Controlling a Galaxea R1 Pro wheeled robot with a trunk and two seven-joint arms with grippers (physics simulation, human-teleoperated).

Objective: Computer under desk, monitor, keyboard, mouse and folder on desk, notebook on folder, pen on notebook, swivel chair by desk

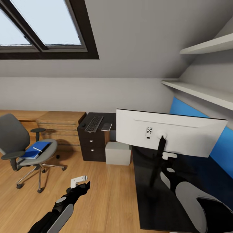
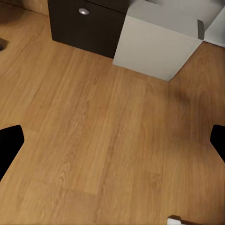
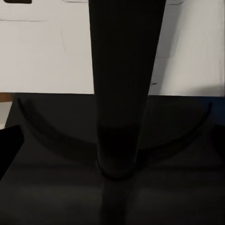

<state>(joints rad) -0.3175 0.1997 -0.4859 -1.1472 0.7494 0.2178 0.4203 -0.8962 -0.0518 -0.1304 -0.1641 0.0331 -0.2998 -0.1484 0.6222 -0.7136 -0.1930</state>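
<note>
The white-backed monitor (image 1: 171,132) stands on the black desk (image 1: 152,200) at the right. My right gripper (image 1: 160,148) is open at its black stand pole (image 3: 124,93), which lies between the fingers. My left gripper (image 1: 84,187) hangs open over the wood floor (image 2: 93,140). On the grey swivel chair (image 1: 19,142) at the left lie a blue folder (image 1: 30,153) and a second blue flat item (image 1: 42,146). The keyboard (image 1: 94,123), a small dark mouse (image 1: 83,125) and a pale flat item (image 1: 106,127) rest on the dark drawer unit (image 1: 92,144). The light grey computer box (image 1: 118,152) stands on the floor beside the desk.
Low wooden cabinets (image 1: 60,124) run along the back wall behind the chair. Shelves (image 1: 200,92) jut out over the desk at the right, with a blue wall panel (image 1: 223,145) below them. The sloped ceiling holds a skylight (image 1: 42,29). Open floor lies between the chair and the desk.
</note>
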